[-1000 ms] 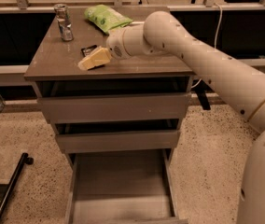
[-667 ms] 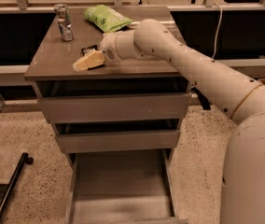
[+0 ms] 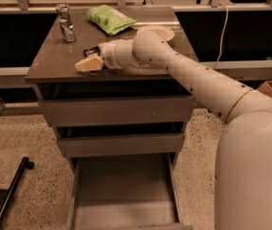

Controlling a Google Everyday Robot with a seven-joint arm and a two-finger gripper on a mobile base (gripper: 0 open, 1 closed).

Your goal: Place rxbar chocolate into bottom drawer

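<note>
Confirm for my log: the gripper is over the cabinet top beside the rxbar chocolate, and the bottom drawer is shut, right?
No: the camera view shows the bottom drawer pulled open. The gripper is over the cabinet top beside the rxbar chocolate.

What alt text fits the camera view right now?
The robot's claw is low over the cabinet top, at the black chocolate bar; the bottom drawer below stands open. A green bag and a can sit farther back.
</note>
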